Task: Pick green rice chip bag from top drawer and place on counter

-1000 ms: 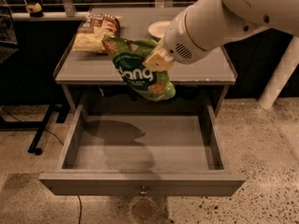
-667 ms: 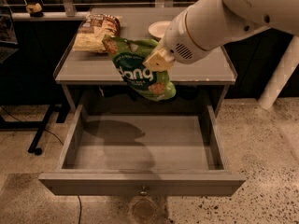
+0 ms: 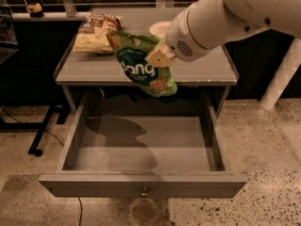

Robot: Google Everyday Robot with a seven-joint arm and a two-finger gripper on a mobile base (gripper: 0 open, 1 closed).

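Observation:
The green rice chip bag (image 3: 138,65), bright green with white "dang" lettering, hangs in the air in front of the counter's front edge, above the back of the open top drawer (image 3: 141,149). My gripper (image 3: 160,56) is shut on the bag's upper right part, at the end of the large white arm that comes in from the upper right. The drawer is pulled fully out, its inside shows only grey floor, and its small knob (image 3: 144,192) is at the front centre. The grey counter (image 3: 197,69) lies just behind and below the bag.
A brown-and-yellow chip bag (image 3: 94,34) lies at the counter's back left. A white bowl (image 3: 162,28) sits at the back centre, partly behind my arm. Black stand legs (image 3: 42,126) are on the floor to the left. A white post (image 3: 282,74) stands at the right.

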